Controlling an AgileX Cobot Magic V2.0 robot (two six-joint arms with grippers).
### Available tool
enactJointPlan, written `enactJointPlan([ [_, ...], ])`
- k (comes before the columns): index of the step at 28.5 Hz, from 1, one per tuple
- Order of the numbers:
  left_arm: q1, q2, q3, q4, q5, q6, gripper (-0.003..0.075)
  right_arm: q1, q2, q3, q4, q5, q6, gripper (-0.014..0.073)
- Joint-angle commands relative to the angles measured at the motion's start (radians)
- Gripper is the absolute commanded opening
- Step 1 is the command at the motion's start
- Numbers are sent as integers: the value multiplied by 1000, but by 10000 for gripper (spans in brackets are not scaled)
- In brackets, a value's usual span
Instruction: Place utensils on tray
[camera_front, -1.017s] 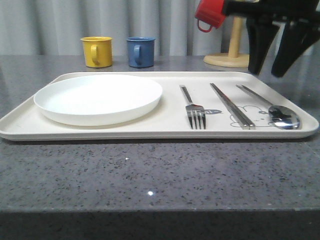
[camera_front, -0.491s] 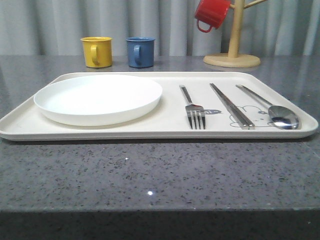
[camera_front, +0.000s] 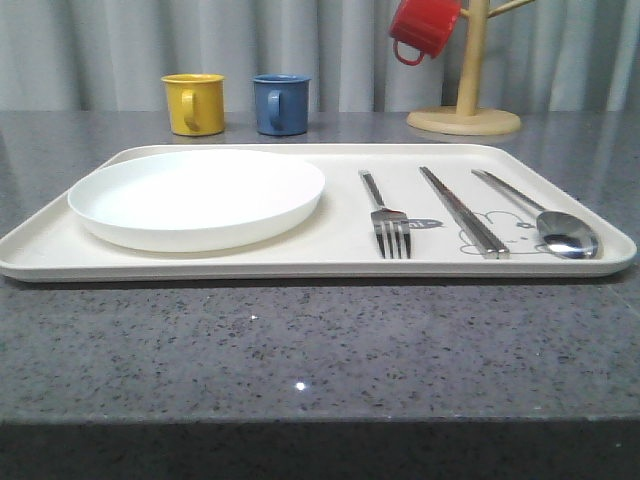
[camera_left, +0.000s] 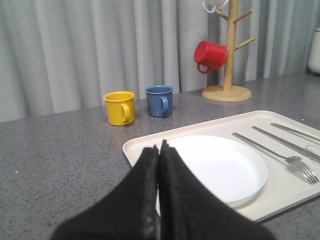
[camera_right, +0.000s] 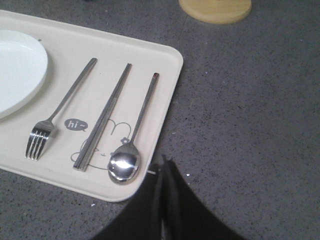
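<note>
On the cream tray (camera_front: 340, 255) (camera_right: 160, 52) (camera_left: 137, 145) lie a silver fork (camera_front: 385, 215) (camera_right: 62, 107) (camera_left: 277, 155), a pair of chopsticks (camera_front: 462, 210) (camera_right: 104, 116) (camera_left: 287, 144) and a spoon (camera_front: 545, 218) (camera_right: 134, 135), side by side on its right half over the rabbit drawing. My left gripper (camera_left: 159, 147) is shut with nothing held, raised over the tray's left corner. My right gripper (camera_right: 166, 159) is shut and empty, above the grey table just beside the tray's right edge, near the spoon's bowl.
A round white plate (camera_front: 195, 195) (camera_left: 220, 165) takes up the tray's left half. Behind the tray stand a yellow mug (camera_front: 193, 102) (camera_left: 120, 107) and a blue mug (camera_front: 281, 103) (camera_left: 159, 100). A wooden mug tree (camera_front: 465, 110) (camera_left: 227, 90) at the back right carries a red mug (camera_front: 423, 27) (camera_left: 209, 55).
One second ago my right gripper hung open at the upper right of the front view; it has since left that view. The utensils, plate and mugs lie unmoved.
</note>
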Motion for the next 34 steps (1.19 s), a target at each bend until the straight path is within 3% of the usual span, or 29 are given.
enactJointPlan([
  [1, 1, 10, -26, -11, -86, -13, -18, 0, -129, 88, -10, -169, -10, -31],
  [10, 1, 10, -26, -11, -86, -13, -18, 0, -401, 268, -10, -239, -10, -31],
  [34, 1, 10, -26, -11, -86, -13, -18, 0, -407, 271, -11, -222, -10, -31],
])
